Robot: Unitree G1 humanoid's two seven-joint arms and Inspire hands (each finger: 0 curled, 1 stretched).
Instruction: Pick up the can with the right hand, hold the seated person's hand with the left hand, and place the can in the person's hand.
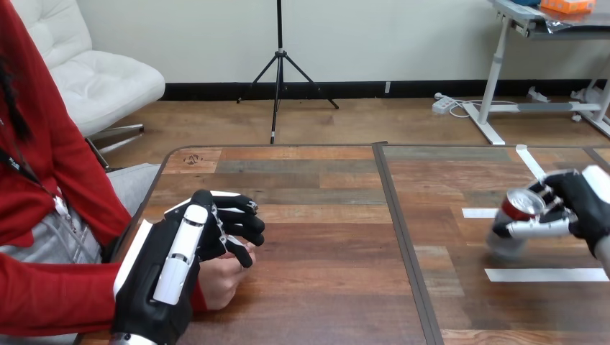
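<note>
The right hand (579, 205) clasped the silver red-topped can (519, 207) by the wooden table's (324, 237) right edge; the left hand (173, 266) curled over the person's hand (219, 280). Carrying it across level seemed wisest.

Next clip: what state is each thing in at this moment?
person's hand: below the left robot hand, not gripped.
left robot hand: fingers part-curled over the person's hand.
can: tilted, gripped; lifted or not, cannot tell.
right robot hand: closed round the can.

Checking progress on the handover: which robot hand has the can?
The right hand, fingers curled round the can; the left hand curls over the person's hand.
</note>
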